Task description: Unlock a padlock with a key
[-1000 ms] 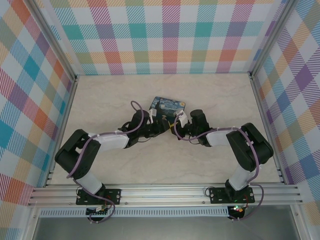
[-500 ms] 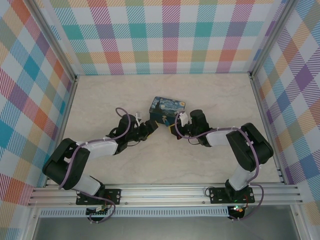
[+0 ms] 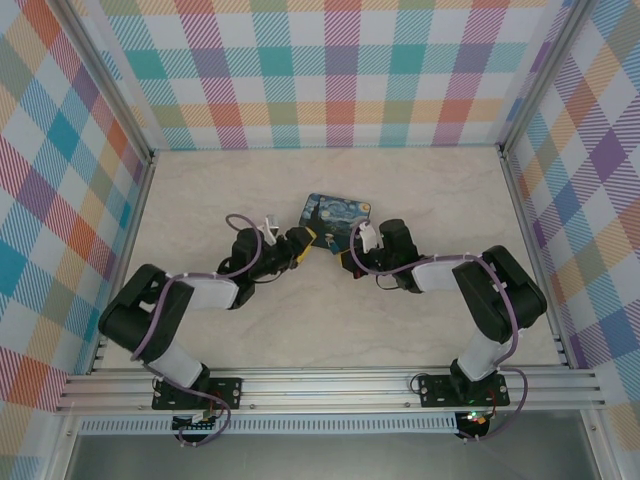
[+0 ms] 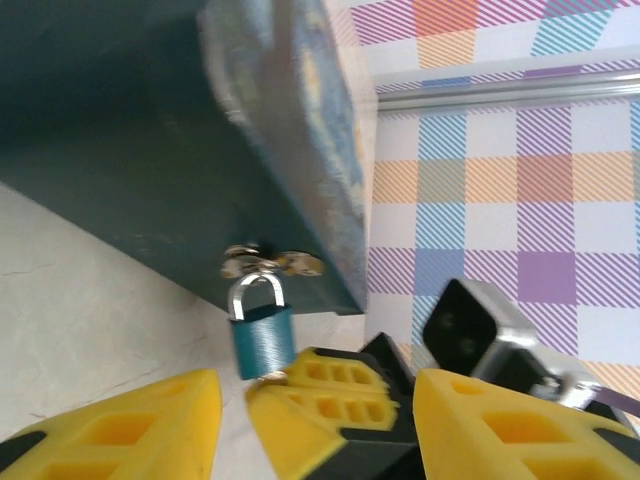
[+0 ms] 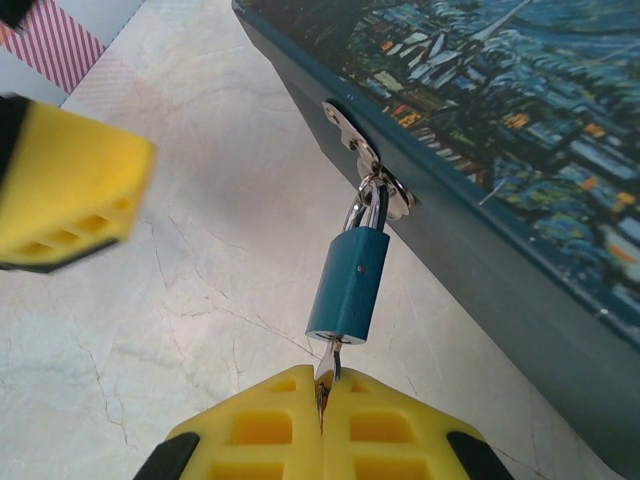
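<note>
The padlock (image 5: 348, 285), a small blue body on a silver shackle, hangs from the hasp (image 5: 372, 195) on the front of the dark blue painted tin (image 3: 337, 215). The key (image 5: 328, 362) sticks into the padlock's underside. My right gripper (image 5: 322, 400) is shut on the key's head. My left gripper (image 4: 318, 405) is open, its yellow fingers (image 4: 110, 430) standing wide to the left of the padlock (image 4: 263, 335) and of the right gripper's tips, touching neither. From above, the left gripper (image 3: 303, 243) and right gripper (image 3: 345, 255) stand a little apart just in front of the tin.
The tin stands mid-table on the pale marble-patterned surface (image 3: 330, 320). Checked walls (image 3: 330, 80) close the back and both sides. An aluminium rail (image 3: 330, 385) runs along the near edge, carrying both arm bases.
The left arm has shifted and brought its gripper back to the left of the padlock, its jaws a little wider. The right arm has held still on the key.
</note>
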Available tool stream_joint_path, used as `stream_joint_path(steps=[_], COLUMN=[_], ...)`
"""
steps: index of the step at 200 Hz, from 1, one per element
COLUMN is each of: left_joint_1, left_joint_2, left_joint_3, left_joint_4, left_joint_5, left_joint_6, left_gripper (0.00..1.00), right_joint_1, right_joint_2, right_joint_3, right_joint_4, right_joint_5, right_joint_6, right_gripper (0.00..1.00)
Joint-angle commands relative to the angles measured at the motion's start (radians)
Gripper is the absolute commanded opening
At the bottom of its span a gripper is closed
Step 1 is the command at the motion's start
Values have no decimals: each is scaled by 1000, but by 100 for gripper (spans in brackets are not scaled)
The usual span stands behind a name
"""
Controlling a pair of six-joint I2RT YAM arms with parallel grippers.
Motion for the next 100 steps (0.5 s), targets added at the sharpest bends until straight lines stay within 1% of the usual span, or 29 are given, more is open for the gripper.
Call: stream_joint_path(steps=[1,20,62,100], left_joint_1=[-17,-39,-77,-106], left_joint_2=[44,85,201,246], left_joint_3=[27,50,81,112], left_joint_4=[122,134,239,258], left_joint_5=[16,13,10,-1], left_joint_6=[-48,-51,-99,-113], left_gripper=[52,51,47,45], right_joint_1=[5,4,5,5], right_joint_2=[-1,-1,-2,0], right_joint_3=[36,41,50,52], right_joint_4=[27,19,-15,-16], right_joint_5=[-37,-40,-40,-47], right_joint_6=[44,67,104,125], right_gripper=[0,0,0,0])
